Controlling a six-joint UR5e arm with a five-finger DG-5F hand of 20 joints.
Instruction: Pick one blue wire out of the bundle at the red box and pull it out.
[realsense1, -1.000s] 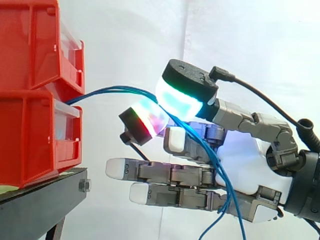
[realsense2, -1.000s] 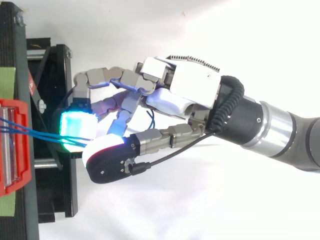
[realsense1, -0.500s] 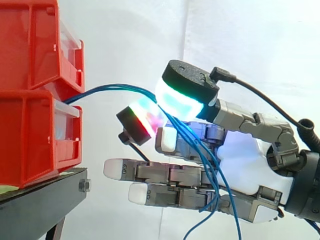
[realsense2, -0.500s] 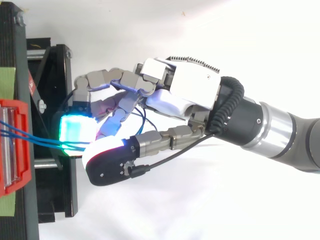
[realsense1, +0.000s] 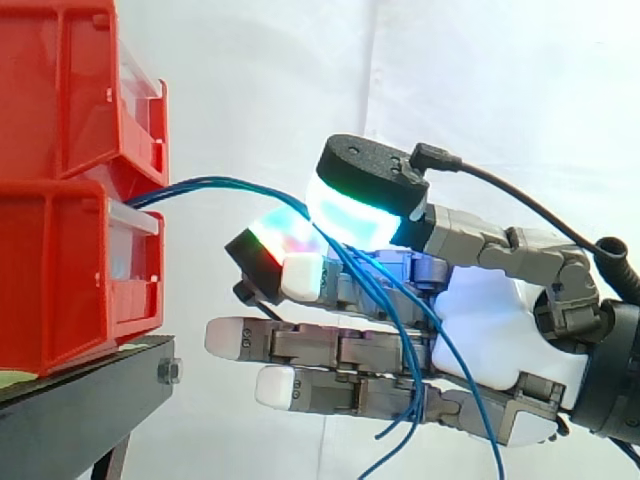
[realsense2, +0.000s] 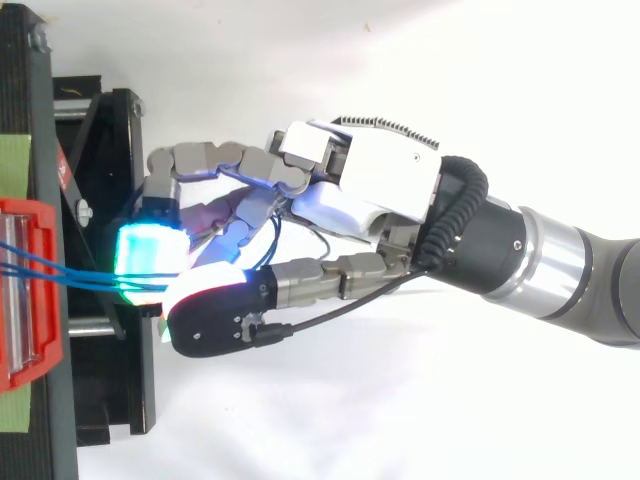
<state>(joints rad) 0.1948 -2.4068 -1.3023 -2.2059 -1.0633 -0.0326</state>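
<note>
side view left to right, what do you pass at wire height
red bins → blue wires coming out of them → hand, its fingers pinched on the wires

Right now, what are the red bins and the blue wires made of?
The red bins: probably moulded plastic, smooth and slightly glossy, with ribbed walls. The blue wires: likely a smooth plastic coat over metal; they bend in soft curves, but no core shows.

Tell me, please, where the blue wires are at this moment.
In the side view, the blue wires leave the red bins at the left, arch rightward into the pinch of the hand's glowing pads, then trail down past its palm.
</note>
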